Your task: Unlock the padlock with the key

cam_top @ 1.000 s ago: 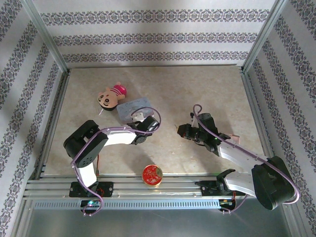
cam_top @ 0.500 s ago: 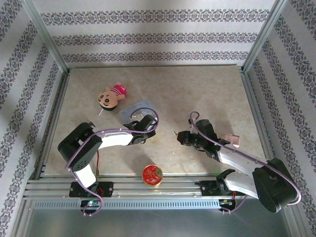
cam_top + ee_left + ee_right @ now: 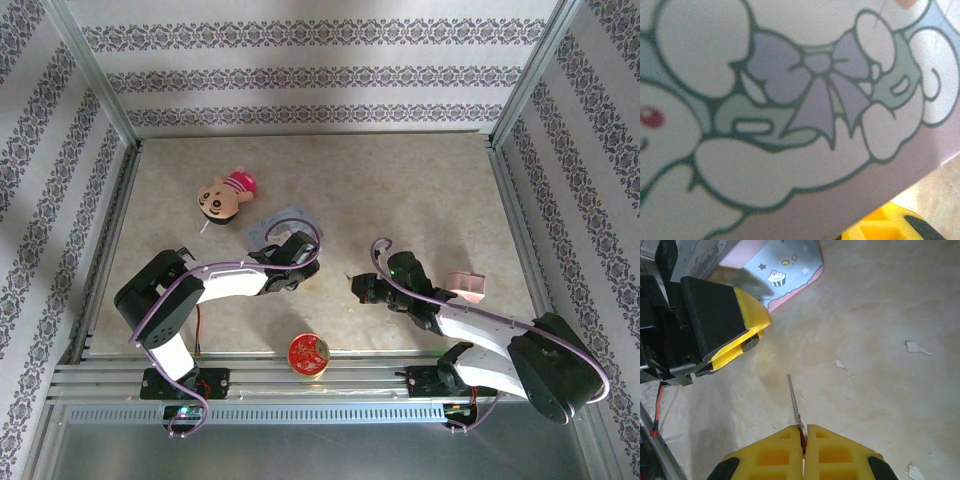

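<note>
Bench point(image 3: 420, 190) with beige marbled top. Left hand point(image 3: 287, 243) clamps padlock by pale blue rectangular cartoon tin point(image 3: 790, 262), ahead and left of right hand point(image 3: 804, 432), whose yellow fingers point(image 3: 837, 452) are pinched tight on thin silvery metal key point(image 3: 794, 395) jutting forward.

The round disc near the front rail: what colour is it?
The disc is red, seen best in the top external view.

Doll point(image 3: 225, 195) far left on counter point(image 3: 400, 180); tin point(image 3: 281, 219) just right of it, nearer. Left claw point(image 3: 285, 252) at tin's near edge. Right claw point(image 3: 804, 432) with key point(image 3: 794, 400) further right, apart. Disc point(image 3: 309, 354) at near edge, between the arms.
</note>
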Tool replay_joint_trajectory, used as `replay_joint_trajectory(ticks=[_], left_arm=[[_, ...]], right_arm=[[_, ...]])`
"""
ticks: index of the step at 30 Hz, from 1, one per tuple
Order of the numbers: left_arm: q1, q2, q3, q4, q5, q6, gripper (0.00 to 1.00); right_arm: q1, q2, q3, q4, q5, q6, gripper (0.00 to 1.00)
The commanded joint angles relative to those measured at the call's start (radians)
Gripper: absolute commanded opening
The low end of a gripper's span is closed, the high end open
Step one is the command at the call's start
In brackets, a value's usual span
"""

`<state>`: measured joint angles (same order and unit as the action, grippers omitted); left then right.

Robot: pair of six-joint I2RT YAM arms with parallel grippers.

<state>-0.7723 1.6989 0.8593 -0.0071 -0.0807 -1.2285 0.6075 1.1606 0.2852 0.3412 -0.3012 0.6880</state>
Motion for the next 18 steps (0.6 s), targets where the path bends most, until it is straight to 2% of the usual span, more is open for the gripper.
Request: replay_joint_trajectory(ticks=[1, 6, 11, 18], left_arm=[[-0.005, -0.022, -0.015, 0.06, 0.018, -0.032, 0.2], [-0.001, -0.02, -0.018, 0.091, 0.048, -0.038, 0.2], [0.004, -0.014, -0.024, 0.121, 0.07, -0.055, 0.2], [0.011, -0.014, -0.034, 0.155, 0.094, -0.06, 0.19]], right_arm=[[0.025, 0.019, -0.03, 0.113, 0.053, 0.025, 0.0], [0.053, 0.069, -0.03, 0.166, 0.055, 0.028, 0.0], [0.098, 0.181, 0.0, 0.26, 0.04, 0.03, 0.0], [0.136, 0.284, 0.039, 0.37, 0.074, 0.042, 0.0]])
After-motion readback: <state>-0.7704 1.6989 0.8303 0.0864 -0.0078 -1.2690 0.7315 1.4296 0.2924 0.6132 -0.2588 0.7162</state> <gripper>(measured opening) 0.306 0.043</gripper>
